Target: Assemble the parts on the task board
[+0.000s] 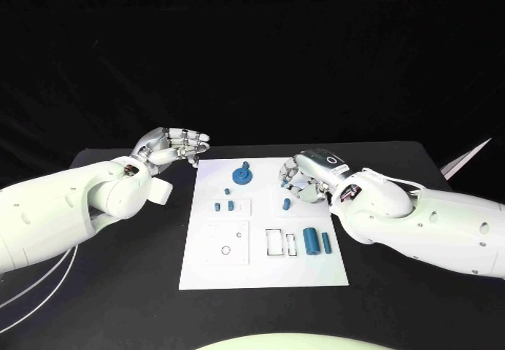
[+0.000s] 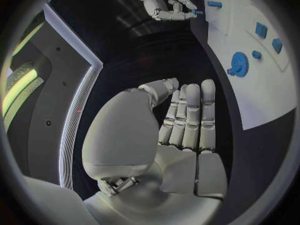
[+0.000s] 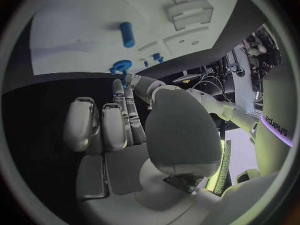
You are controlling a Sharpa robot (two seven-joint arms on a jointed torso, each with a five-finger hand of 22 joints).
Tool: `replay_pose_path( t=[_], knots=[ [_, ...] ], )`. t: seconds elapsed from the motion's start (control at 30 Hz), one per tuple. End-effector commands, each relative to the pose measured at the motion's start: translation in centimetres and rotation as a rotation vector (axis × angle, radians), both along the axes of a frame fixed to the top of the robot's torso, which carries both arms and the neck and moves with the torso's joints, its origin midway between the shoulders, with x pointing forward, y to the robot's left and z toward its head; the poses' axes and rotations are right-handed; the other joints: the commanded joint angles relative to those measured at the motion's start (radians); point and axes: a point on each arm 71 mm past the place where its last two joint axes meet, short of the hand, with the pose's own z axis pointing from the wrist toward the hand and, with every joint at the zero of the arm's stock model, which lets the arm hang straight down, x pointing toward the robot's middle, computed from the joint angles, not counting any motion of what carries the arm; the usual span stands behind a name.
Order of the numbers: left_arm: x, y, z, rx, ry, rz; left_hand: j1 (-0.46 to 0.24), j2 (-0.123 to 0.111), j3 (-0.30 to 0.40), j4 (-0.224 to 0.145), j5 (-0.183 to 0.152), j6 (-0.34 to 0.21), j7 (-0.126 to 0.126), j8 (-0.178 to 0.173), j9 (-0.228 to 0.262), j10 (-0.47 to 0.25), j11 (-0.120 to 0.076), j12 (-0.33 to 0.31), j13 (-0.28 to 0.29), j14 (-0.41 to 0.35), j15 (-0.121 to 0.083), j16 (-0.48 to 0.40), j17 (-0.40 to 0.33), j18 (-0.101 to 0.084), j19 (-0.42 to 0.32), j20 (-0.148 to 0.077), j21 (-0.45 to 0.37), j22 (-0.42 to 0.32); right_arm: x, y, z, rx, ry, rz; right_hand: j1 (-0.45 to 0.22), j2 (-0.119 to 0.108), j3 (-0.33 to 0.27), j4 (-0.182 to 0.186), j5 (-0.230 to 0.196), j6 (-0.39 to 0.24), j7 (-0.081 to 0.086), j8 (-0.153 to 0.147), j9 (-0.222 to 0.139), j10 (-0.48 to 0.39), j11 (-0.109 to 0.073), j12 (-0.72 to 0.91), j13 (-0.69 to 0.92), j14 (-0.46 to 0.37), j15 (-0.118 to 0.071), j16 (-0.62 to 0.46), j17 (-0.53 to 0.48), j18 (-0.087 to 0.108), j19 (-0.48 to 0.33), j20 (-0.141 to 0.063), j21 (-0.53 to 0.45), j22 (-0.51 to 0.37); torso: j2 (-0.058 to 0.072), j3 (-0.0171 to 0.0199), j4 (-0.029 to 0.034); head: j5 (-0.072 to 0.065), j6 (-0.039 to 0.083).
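- Left hand (image 1: 174, 148): it hangs over the black table (image 1: 126, 240) just off the board's far left corner. Its fingers are curled in side by side, and the left wrist view shows nothing in them.
- Board (image 1: 211, 273): a white plate in the middle of the table, lengthwise away from the robot.
- Gear (image 1: 242, 175): a blue toothed wheel with a knob, lying near the far edge of the board, between the two hands.
- Small pegs (image 1: 223, 205): a few short blue pieces sit in a square panel behind the gear, toward the robot; whether they are seated or only lying there I cannot tell.
- Near left panel: a ring-shaped hole (image 1: 225, 250) looks unfilled.
- Slots (image 1: 274, 242): two narrow rectangular recesses on the near right also look unfilled.
- Cylinder (image 1: 311, 240) and a thinner rod (image 1: 328, 242): they lie loose on the board just beside the slots, so most of the assembly seems left to do.
- Right hand (image 1: 300, 179): over the board's far right part, its fingers bent down. In the left wrist view a small blue piece (image 2: 198, 12) shows at its fingertips, apparently pinched; the right wrist view also shows some blue at that spot.
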Motion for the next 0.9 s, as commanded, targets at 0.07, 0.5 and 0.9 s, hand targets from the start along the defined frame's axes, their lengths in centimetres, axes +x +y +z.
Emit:
replay_pose_path(
  t=[0.07,0.5,0.9],
  knots=[
    [-0.1,-0.5,0.1,-0.013,-0.004,-0.004,-0.010,0.017,-0.027,0.003,0.002,-0.006,0.006,0.021,-0.008,-0.033,0.003,0.013,0.015,-0.007,-0.002,-0.013,-0.012,0.007,-0.012,-0.003,-0.011,-0.012,-1.8,2.3,0.1,0.050,0.005,0.078,-0.001,0.049,0.062,-0.025,0.013,0.009,0.000,0.035,0.024,0.056,-0.022,0.020,0.027,0.045,-0.012,0.013,0.010,-0.023,0.023,-0.004,0.017,0.014,-0.001,0.0001,0.0003,0.022,-0.007],
    [-0.3,-1.6,0.3,-0.045,-0.005,0.002,-0.011,0.016,-0.028,0.004,0.003,-0.007,0.007,0.021,-0.008,-0.034,0.003,0.014,0.016,-0.007,-0.002,-0.013,-0.012,0.007,-0.013,-0.003,-0.011,-0.013,-4.9,7.3,-2.8,0.048,0.116,0.206,-0.002,0.049,0.064,-0.027,0.013,0.007,0.001,0.035,0.025,0.056,-0.021,0.018,0.027,0.044,-0.012,0.010,0.004,-0.023,0.022,-0.004,0.016,0.013,-0.001,-0.0047,0.0010,0.062,-0.017],
    [-0.4,-2.5,0.3,-0.053,0.000,-0.011,-0.013,0.016,-0.030,0.005,0.003,-0.008,0.007,0.023,-0.008,-0.035,0.003,0.015,0.016,-0.008,-0.001,-0.013,-0.012,0.006,-0.013,-0.003,-0.012,-0.014,-5.5,9.0,-5.2,0.013,0.162,0.223,-0.003,0.049,0.065,-0.027,0.013,0.007,0.001,0.035,0.025,0.056,-0.021,0.018,0.027,0.044,-0.011,0.010,0.004,-0.023,0.022,-0.004,0.016,0.012,0.001,-0.0024,0.0002,0.095,-0.035]
  ],
)
